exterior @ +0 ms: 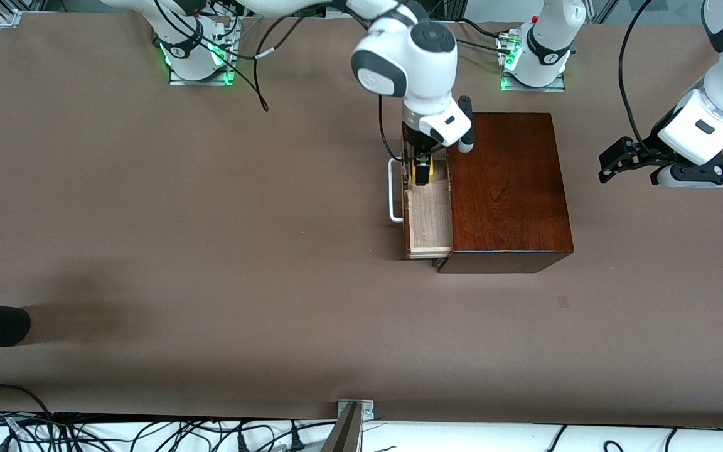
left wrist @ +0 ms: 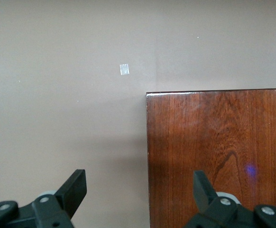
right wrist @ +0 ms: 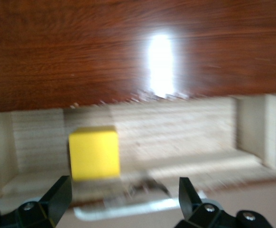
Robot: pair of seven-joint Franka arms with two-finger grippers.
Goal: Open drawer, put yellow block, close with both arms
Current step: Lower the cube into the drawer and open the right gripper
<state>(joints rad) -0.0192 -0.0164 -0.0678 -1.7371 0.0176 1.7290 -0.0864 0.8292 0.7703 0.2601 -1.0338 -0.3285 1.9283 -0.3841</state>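
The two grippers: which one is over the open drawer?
The right gripper, open above the drawer with the yellow block inside. The left gripper hangs open off the box's left-arm end.

Brown table [exterior: 211,238] bears small tape patch [exterior: 563,302].

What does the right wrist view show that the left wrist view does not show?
Only the right wrist view shows most of the pale inside of the open drawer, the whole yellow block resting in it, and the open right gripper above. Only the left wrist view shows the open left gripper and bare table. Both show the dark wooden box.
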